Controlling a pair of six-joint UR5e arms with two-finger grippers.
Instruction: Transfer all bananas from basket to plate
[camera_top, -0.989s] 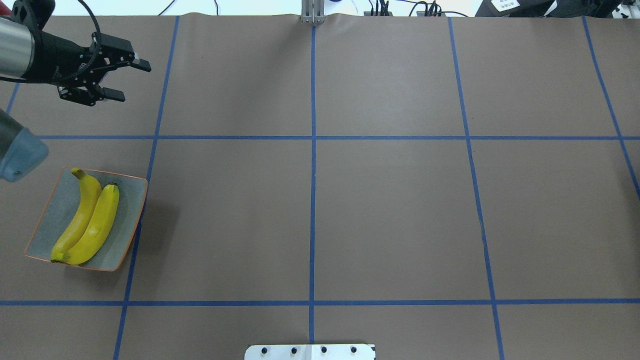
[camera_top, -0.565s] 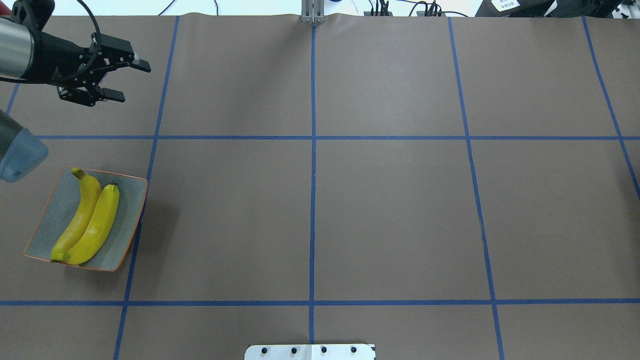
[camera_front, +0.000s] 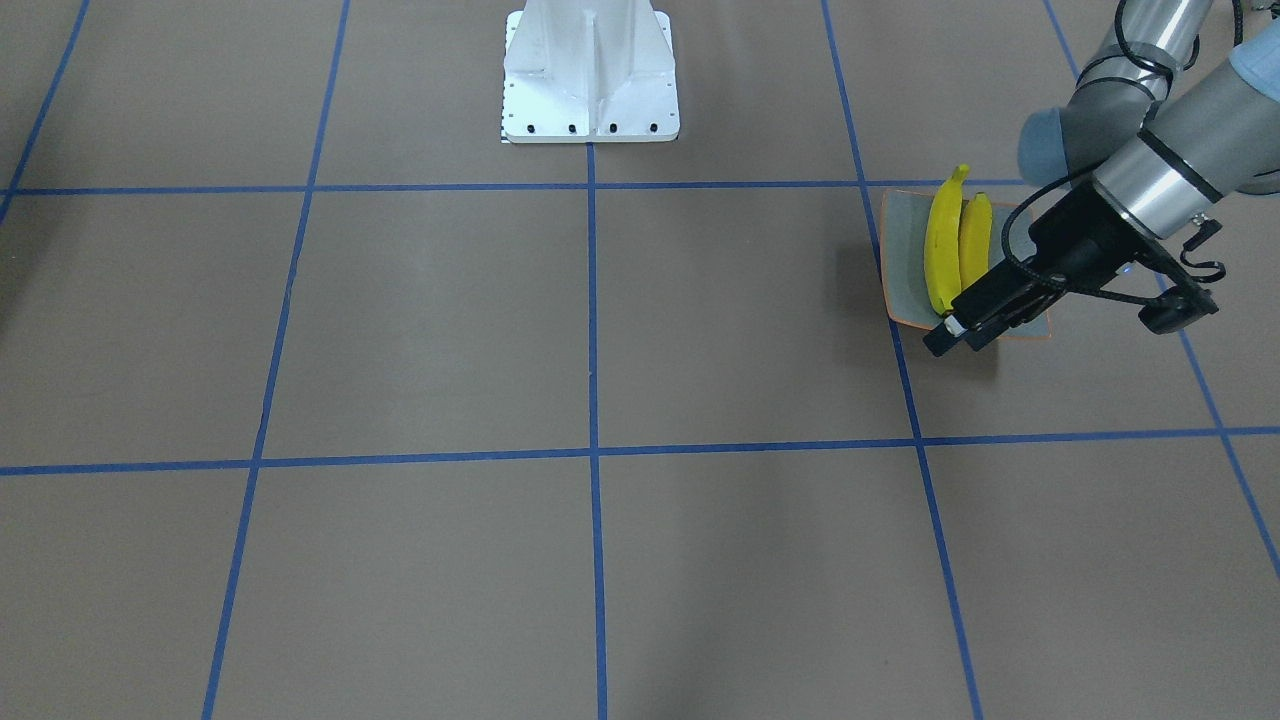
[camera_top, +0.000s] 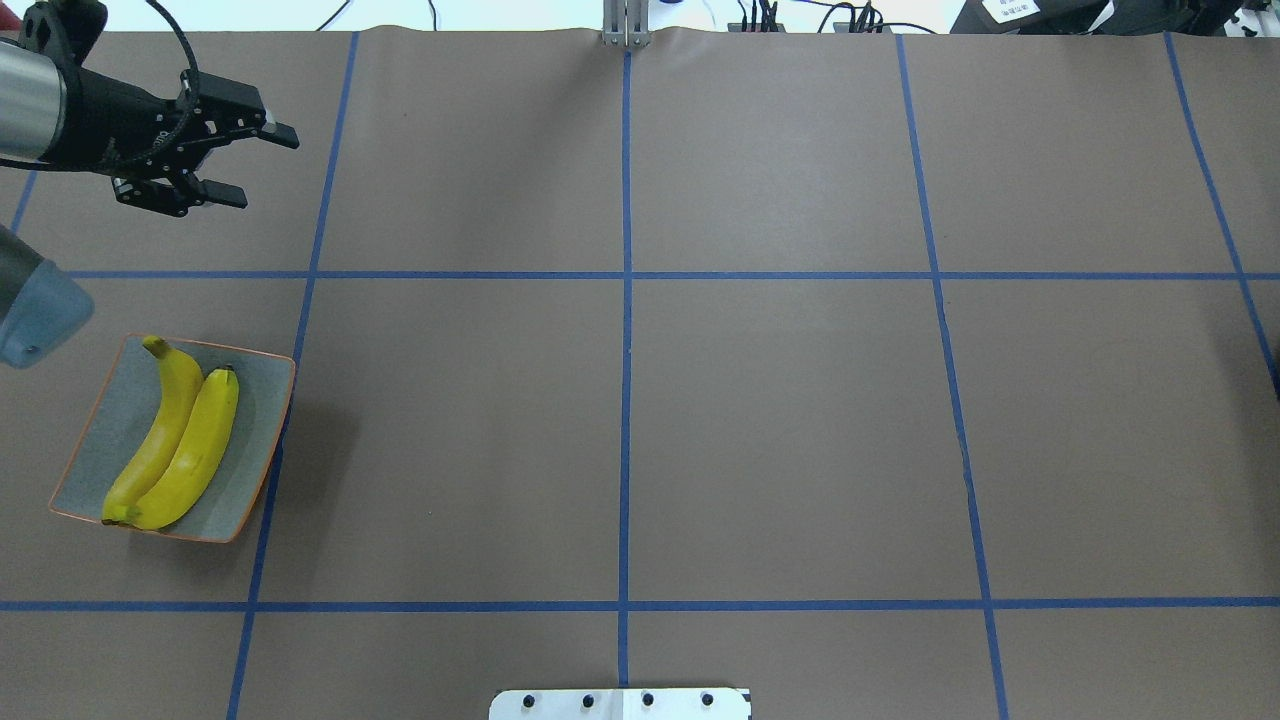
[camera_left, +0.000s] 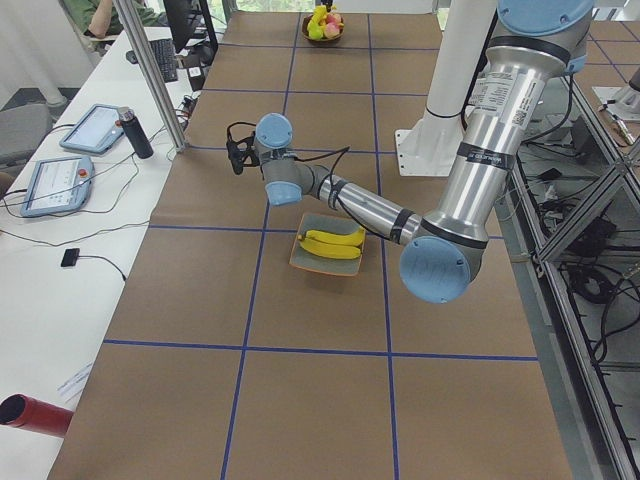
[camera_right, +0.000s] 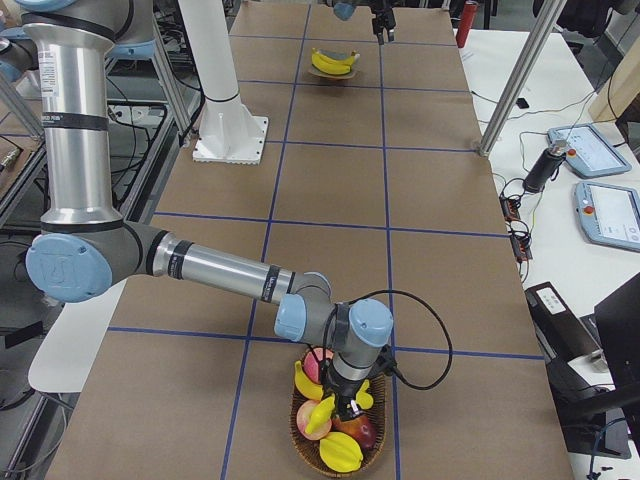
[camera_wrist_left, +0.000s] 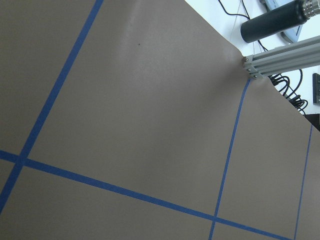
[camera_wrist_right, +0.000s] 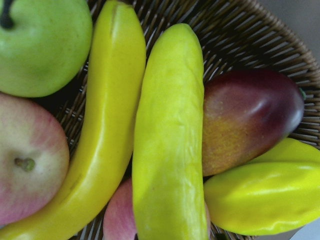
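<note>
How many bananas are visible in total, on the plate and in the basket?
4. Two lie touching on the plate: the left banana and the right banana. Two lie in the wicker basket: the curved banana and the straighter banana. Other fruit may hide more.

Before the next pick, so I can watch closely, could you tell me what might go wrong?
In the basket the bananas lie packed between an apple and a mango, so a grasp may drag neighbours out. The plate already holds two bananas across most of its floor; another may roll off its shallow edge.
</note>
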